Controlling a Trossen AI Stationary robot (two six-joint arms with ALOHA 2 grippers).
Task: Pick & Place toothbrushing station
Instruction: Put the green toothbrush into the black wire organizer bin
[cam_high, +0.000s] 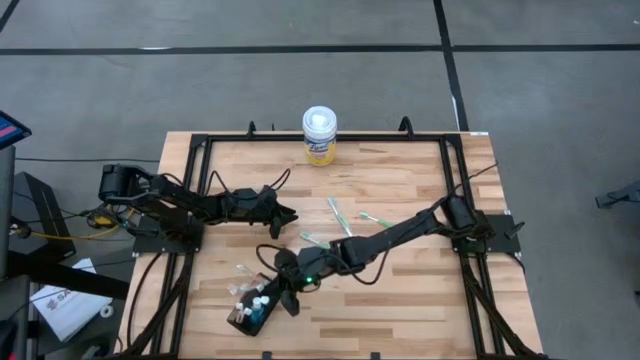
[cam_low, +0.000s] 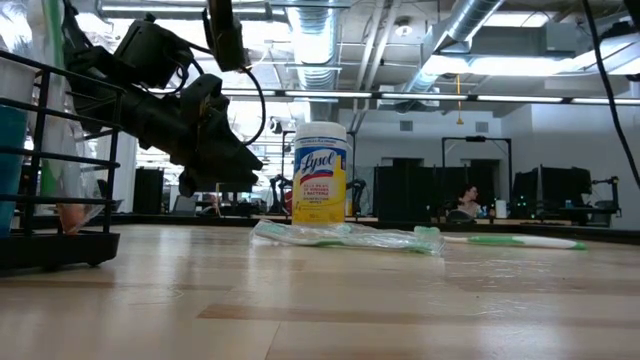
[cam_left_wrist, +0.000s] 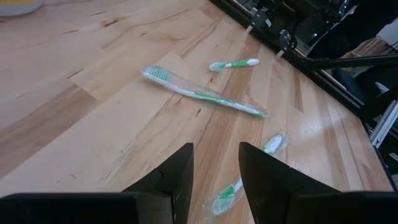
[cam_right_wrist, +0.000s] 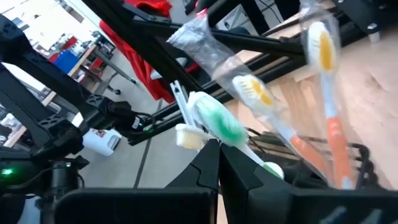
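Note:
The black toothbrushing station (cam_high: 248, 316) stands near the table's front left, with several wrapped toothbrushes upright in it (cam_right_wrist: 323, 118); its black base also shows in the low view (cam_low: 55, 250). My right gripper (cam_high: 291, 293) is beside the station on its right, with its fingers closed together (cam_right_wrist: 218, 155). A green-and-white toothbrush (cam_right_wrist: 217, 123) lies just beyond their tips. My left gripper (cam_high: 287, 212) hovers open and empty over the table's middle left (cam_left_wrist: 216, 165), clear of the surface (cam_low: 228, 160). My right gripper's shut fingertips (cam_right_wrist: 210, 152) stand right against the green-and-white toothbrush, just under its head (cam_right_wrist: 227, 134). The toothbrush runs crosswise behind the tips. I cannot tell whether the fingers touch it or its wrapper.
Three wrapped green toothbrushes lie loose on the table's middle (cam_high: 338, 214) (cam_high: 375, 218) (cam_high: 312, 240), ahead of my left gripper (cam_left_wrist: 199, 93). A yellow-labelled wipes canister (cam_high: 319, 136) stands at the far edge. A black frame (cam_high: 200, 150) borders the table.

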